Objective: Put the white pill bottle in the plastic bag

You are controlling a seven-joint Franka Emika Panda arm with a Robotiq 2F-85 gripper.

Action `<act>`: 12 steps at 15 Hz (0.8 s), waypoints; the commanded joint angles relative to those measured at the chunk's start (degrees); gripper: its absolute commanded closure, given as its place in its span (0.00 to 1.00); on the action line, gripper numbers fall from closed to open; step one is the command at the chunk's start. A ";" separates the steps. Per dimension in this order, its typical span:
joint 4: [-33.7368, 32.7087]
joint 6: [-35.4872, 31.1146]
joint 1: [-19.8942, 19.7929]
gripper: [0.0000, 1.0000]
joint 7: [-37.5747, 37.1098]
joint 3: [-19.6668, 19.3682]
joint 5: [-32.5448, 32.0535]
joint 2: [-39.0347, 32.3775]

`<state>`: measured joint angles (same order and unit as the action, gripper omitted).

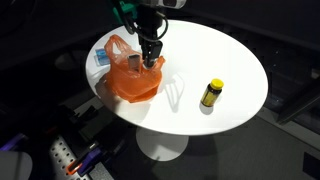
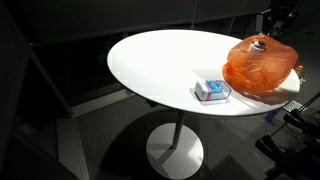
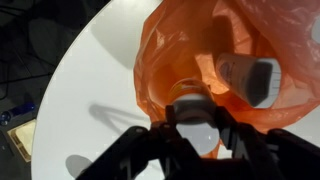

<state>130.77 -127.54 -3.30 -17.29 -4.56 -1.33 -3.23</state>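
The orange plastic bag (image 1: 135,82) lies on the round white table (image 1: 225,50) and shows in both exterior views (image 2: 262,65). My gripper (image 1: 151,58) hangs right over the bag's open top. In the wrist view my gripper (image 3: 197,128) is shut on the white pill bottle (image 3: 195,112), which sits between the fingers at the bag's mouth (image 3: 180,50). A second white object (image 3: 250,78) lies inside the bag. In an exterior view a small pale top (image 2: 260,42) pokes from the bag.
A dark bottle with a yellow cap (image 1: 211,93) stands apart on the table, away from the bag. A small blue and white box (image 1: 101,59) lies beside the bag (image 2: 211,91). The table edge runs close behind the bag.
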 commanded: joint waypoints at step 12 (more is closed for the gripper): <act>-1.71 -4.35 1.51 0.81 -3.63 -0.26 -5.56 -5.41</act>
<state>130.43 -131.76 -2.48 -18.97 -4.89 -5.49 -7.41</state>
